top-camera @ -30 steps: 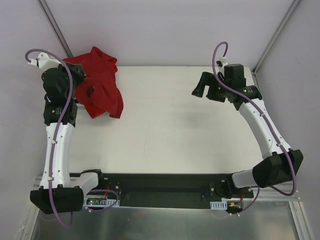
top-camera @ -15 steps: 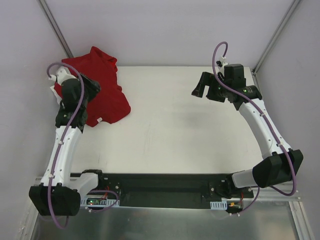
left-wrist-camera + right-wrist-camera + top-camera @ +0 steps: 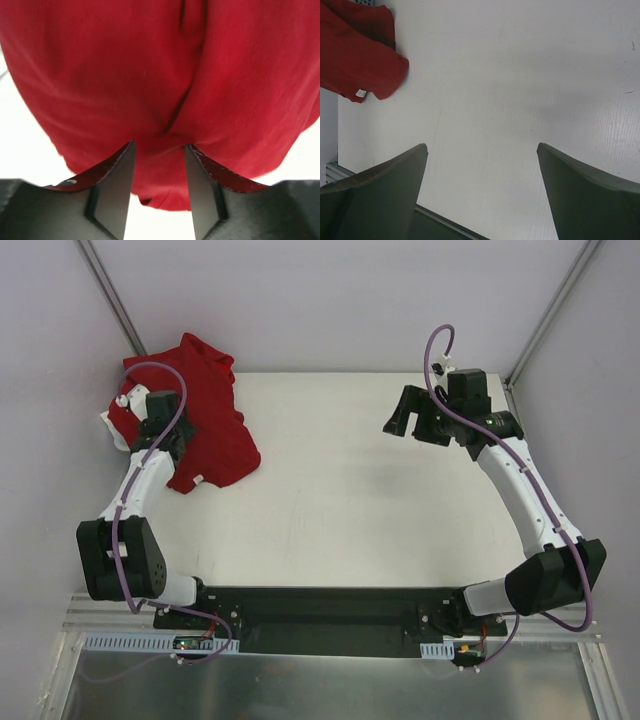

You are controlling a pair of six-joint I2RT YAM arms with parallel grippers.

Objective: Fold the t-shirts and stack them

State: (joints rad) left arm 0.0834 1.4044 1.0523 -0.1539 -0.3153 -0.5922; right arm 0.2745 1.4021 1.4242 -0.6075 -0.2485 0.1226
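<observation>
While it lies crumpled, the t-shirt (image 3: 215, 435) looks deep red

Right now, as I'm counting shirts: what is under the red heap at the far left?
Only white table shows around the red t-shirt, with a small white label at the near edge. Whatever lies beneath the cloth, another shirt included, is covered.
</observation>
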